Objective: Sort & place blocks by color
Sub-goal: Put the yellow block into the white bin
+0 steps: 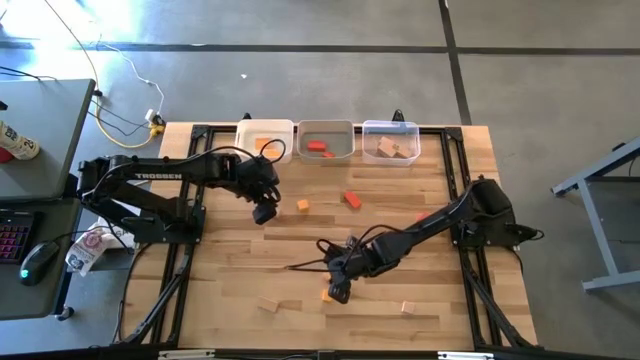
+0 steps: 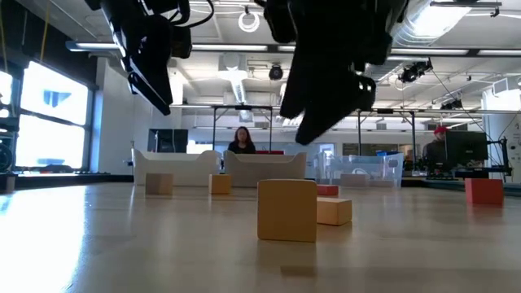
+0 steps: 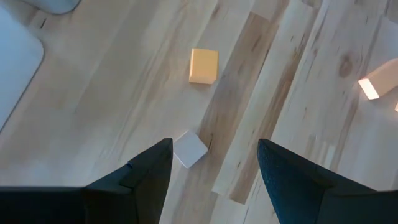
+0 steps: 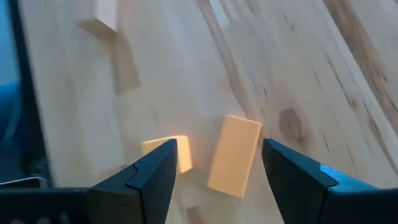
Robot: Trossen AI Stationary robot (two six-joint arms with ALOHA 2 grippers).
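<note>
Closest to you in the low view is a tan block (image 2: 287,210) standing on the table (image 2: 122,244), with a flatter one (image 2: 335,211) just behind it and the right gripper (image 2: 330,98) hanging dark above; way back sit the bins and a person, so mind the person's room clutter, not your target.

From the high view you've got the left gripper (image 1: 264,212) hovering mid-table near the white bin (image 1: 266,137), with an orange cube (image 1: 303,205) just to its right and a red block (image 1: 352,199) a bit further right; the right gripper (image 1: 337,291) is down near the front edge over an orange block (image 1: 326,295); pale blocks (image 1: 267,304) lie along the near edge, and the grey bin (image 1: 327,139) and clear bin (image 1: 391,140) already hold some pieces.

Left wrist view: fingers (image 3: 152,171) spread wide and holding nothing; a pale cube (image 3: 189,149) sits between them, orange cube (image 3: 203,65) further out.

Right wrist view: fingers (image 4: 158,171) apart, empty, straddling an orange bar (image 4: 234,155) with a smaller orange piece (image 4: 169,153) right beside it; that's your risk, I reckon; close there and you could pinch both, or nudge the bar askew since it lies tilted to the fingers.
</note>
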